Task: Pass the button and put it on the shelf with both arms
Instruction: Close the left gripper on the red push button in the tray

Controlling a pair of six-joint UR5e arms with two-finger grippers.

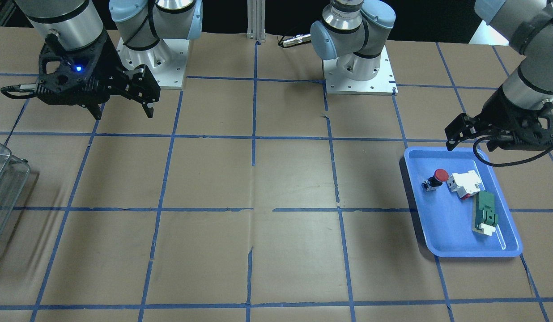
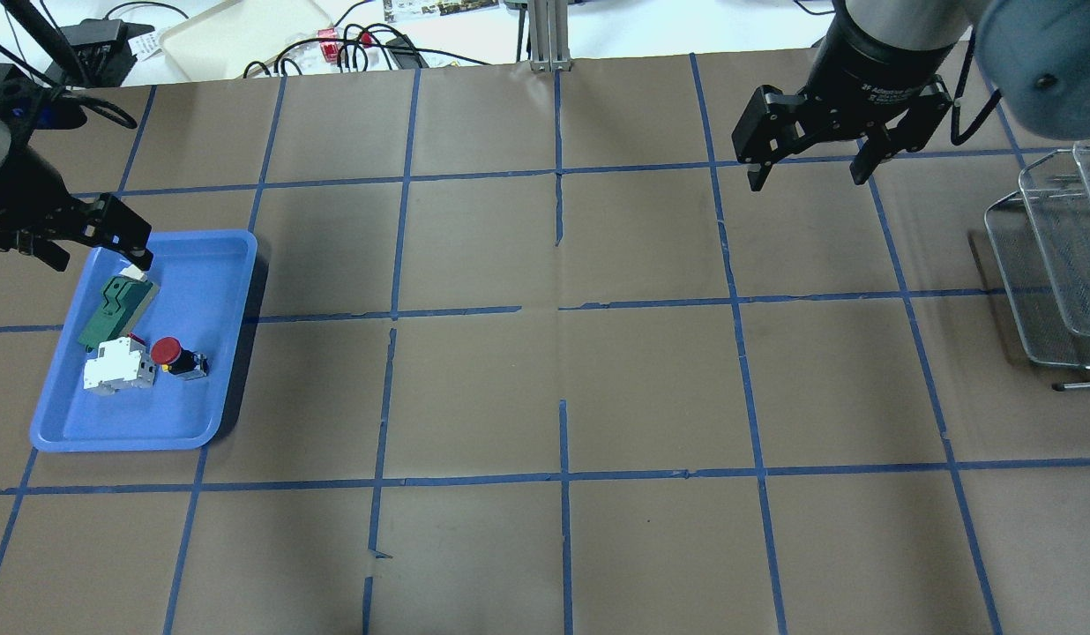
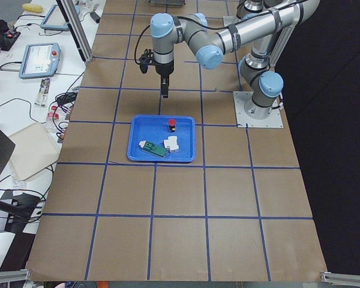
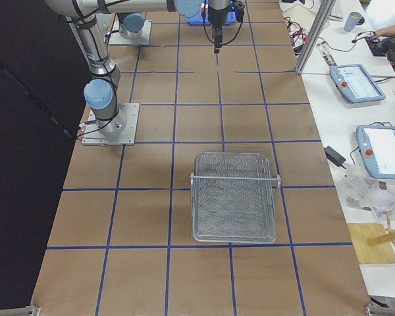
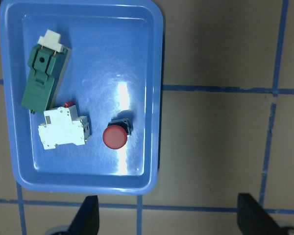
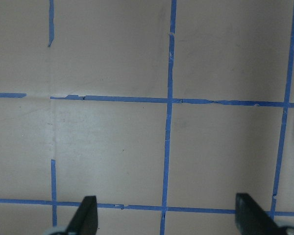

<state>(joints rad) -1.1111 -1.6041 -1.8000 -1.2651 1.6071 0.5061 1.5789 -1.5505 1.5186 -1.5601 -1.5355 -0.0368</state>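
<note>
The button (image 1: pixel 437 178), a red cap on a black barrel, stands upright in the blue tray (image 1: pixel 442 232). It also shows in the overhead view (image 2: pixel 170 353) and in the left wrist view (image 5: pixel 115 136). My left gripper (image 2: pixel 101 260) is open and empty. It hangs above the tray, apart from the button, and its fingertips (image 5: pixel 85 215) frame the tray's edge. My right gripper (image 2: pixel 808 180) is open and empty above bare table. The see-through shelf (image 2: pixel 1056 256) stands at the table's right end, also in the exterior right view (image 4: pixel 234 197).
A white-and-red block (image 2: pixel 117 369) lies right beside the button in the tray. A green-and-white block (image 2: pixel 117 304) lies beyond it. Brown paper with blue tape lines (image 6: pixel 169 100) covers the table. Both arm bases (image 1: pixel 359 71) stand at the robot's edge.
</note>
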